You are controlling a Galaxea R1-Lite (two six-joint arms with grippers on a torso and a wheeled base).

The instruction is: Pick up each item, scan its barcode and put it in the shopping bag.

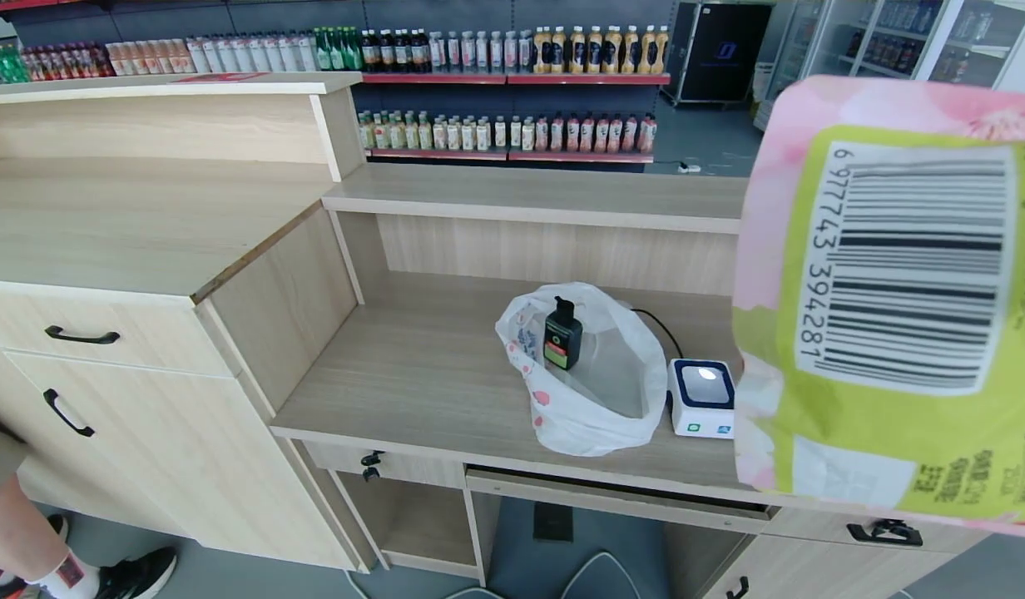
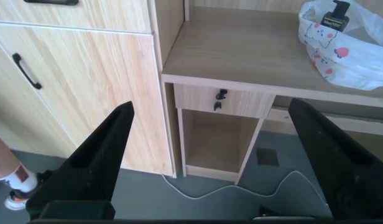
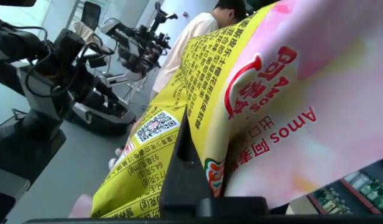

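Where the wooden tabletop point(image 1: 429, 374) sits below a shelf, a white shopping bag point(image 1: 591, 416) lies open on it. The bag has pink spots.

High up and close to the head camera, on the right side, is a pink and yellow-green snack packet point(image 1: 895, 291). Its barcode point(image 1: 912, 266) faces the camera. The right pincer point(image 3: 185, 168) is pinching this packet. The packet is up in the air, well apart from the bag.

A small white scanner point(image 1: 702, 399) stands on the tabletop just beside the bag, on its right. A black cord point(image 1: 658, 324) runs off behind it. A dark bottle point(image 1: 562, 337) stands inside the bag.

The left pincer point(image 2: 211, 107) is spread wide and holds nothing. It is held high, above the grey floor point(image 2: 241, 199), in front of the cupboard point(image 2: 86, 81).
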